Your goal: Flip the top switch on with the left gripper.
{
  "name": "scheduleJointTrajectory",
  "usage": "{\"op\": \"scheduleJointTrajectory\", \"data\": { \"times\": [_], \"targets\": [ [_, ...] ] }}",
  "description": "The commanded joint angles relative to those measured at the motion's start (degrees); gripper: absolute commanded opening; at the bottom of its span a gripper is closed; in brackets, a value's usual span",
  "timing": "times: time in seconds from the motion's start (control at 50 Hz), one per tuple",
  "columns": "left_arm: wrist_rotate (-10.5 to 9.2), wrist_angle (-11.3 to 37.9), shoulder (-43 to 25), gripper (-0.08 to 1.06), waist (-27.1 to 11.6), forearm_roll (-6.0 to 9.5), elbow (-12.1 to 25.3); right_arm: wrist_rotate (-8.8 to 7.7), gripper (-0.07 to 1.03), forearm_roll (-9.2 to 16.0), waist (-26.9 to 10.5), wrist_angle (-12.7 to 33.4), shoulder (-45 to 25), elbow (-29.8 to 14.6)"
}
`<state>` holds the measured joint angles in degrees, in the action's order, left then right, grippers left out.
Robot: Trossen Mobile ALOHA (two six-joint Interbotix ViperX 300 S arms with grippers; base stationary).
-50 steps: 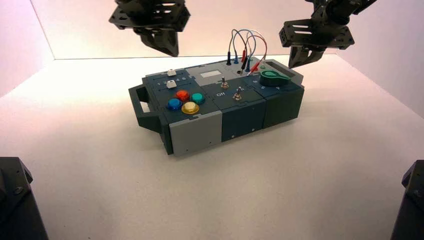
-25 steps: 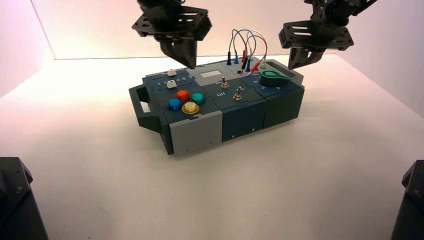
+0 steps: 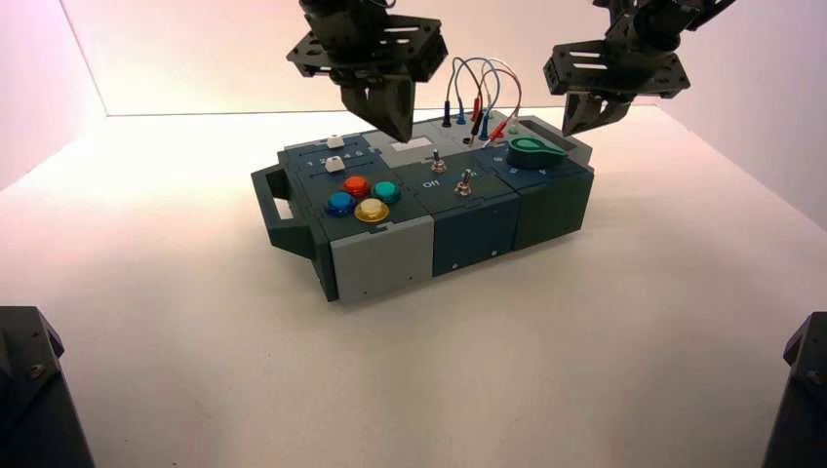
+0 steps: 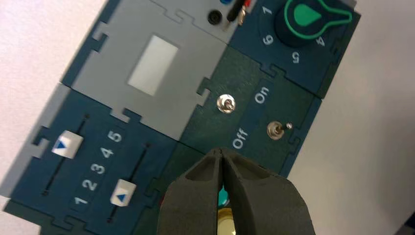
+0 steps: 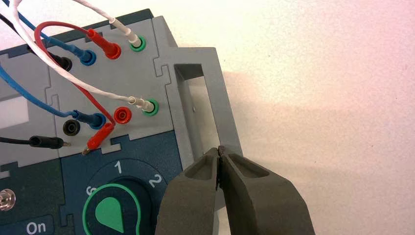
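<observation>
The top switch (image 3: 438, 163) is a small silver toggle on the dark green panel in the middle of the box (image 3: 390, 253). In the left wrist view the top switch (image 4: 226, 103) stands beside the white "On" and "Off" lettering, its lever seen nearly end-on. My left gripper (image 3: 398, 131) is shut and empty. It hovers above the grey display panel, just left of and behind the switch, not touching it. In its own view the left gripper's tip (image 4: 220, 152) lies short of the "Off" lettering. My right gripper (image 3: 585, 119) is shut, held above the box's right end.
A second silver toggle (image 4: 275, 129) stands next to the top switch. A green knob (image 3: 532, 151), looped wires (image 3: 483, 93), two white sliders (image 3: 334, 153) and several coloured buttons (image 3: 361, 197) are on the box. The right gripper (image 5: 220, 149) hangs over the grey handle (image 5: 195, 93).
My left gripper has moved right and down, from above the box's back left to just above the display panel near the top switch. The right arm has not moved.
</observation>
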<state>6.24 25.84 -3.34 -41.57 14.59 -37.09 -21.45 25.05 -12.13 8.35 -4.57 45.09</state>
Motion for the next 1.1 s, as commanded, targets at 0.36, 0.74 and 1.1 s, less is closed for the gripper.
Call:
{"op": "scheduleJointTrajectory", "data": {
  "times": [0.36, 0.74, 1.1],
  "targets": [
    [-0.26, 1.7, -2.2, -0.03, -2.5, 0.88, 4.0, -0.09, -0.02, -0.1, -0.3, -0.2, 0.7, -1.1],
    [-0.09, 1.4, -4.0, -0.03, -2.6, 0.79, 4.7, -0.09, -0.02, -0.1, -0.3, 3.4, -3.0, -4.7],
    [0.18, -0.3, -4.4, -0.03, -2.6, 0.35, 4.8, -0.09, -0.02, -0.1, -0.3, 4.7, -5.1, -5.8]
  ]
}}
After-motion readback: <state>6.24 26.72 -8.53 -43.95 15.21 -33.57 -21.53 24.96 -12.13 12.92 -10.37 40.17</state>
